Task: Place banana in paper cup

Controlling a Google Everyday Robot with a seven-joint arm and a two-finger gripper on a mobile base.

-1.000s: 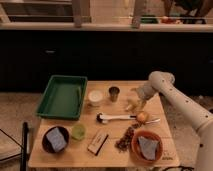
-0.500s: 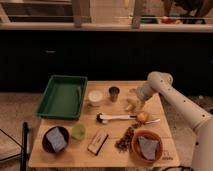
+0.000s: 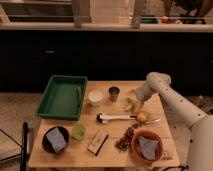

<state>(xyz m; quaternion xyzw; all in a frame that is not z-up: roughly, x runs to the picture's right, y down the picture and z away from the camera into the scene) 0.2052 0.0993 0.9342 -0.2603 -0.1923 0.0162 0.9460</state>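
Observation:
The pale yellow banana (image 3: 132, 103) is at the tip of my gripper (image 3: 133, 101), over the right middle of the wooden table (image 3: 112, 150). My white arm reaches in from the right. The paper cup (image 3: 95, 97) is short, white and cream inside, and stands upright on the table to the left of the gripper. A small dark metallic cup (image 3: 114, 93) stands between them.
A green tray (image 3: 63, 96) lies at the back left. A round orange-tan fruit (image 3: 142, 117) and a long utensil (image 3: 117, 118) lie just below the gripper. A light green cup (image 3: 78, 131), a dark bowl (image 3: 55, 140), a snack bar (image 3: 98, 142) and an orange bowl (image 3: 147, 147) sit along the front.

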